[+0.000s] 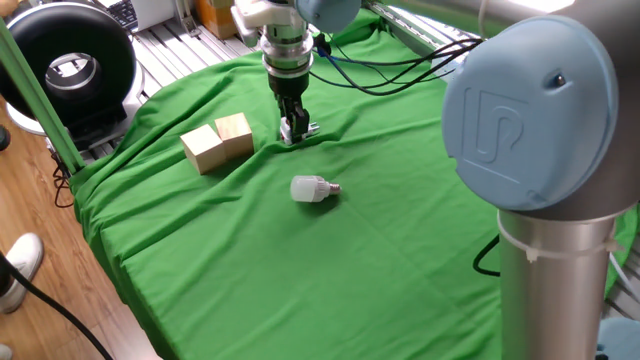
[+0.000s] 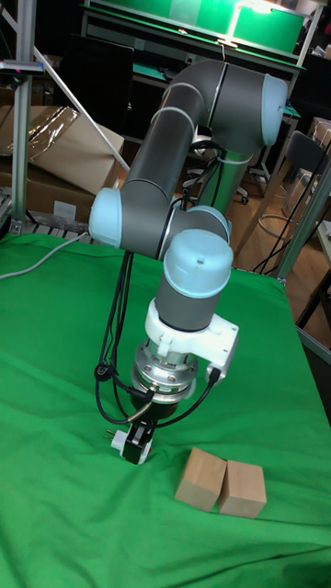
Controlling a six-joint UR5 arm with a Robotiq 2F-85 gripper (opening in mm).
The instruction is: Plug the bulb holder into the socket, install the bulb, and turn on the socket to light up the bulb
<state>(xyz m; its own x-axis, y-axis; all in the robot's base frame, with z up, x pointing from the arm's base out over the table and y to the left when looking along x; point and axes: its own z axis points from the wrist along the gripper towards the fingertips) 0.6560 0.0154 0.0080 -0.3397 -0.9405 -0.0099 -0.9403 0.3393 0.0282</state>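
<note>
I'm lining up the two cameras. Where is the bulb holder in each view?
Fixed view: bulb holder at upper centre, between the fingers, right of the wooden blocks.
Tall fixed view: low left, under the gripper, left of the blocks.
Shared landmark: the wooden blocks.

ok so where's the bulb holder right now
In the fixed view the bulb holder sits between the gripper fingers on the green cloth, right of the two wooden blocks and behind the bulb.
</note>
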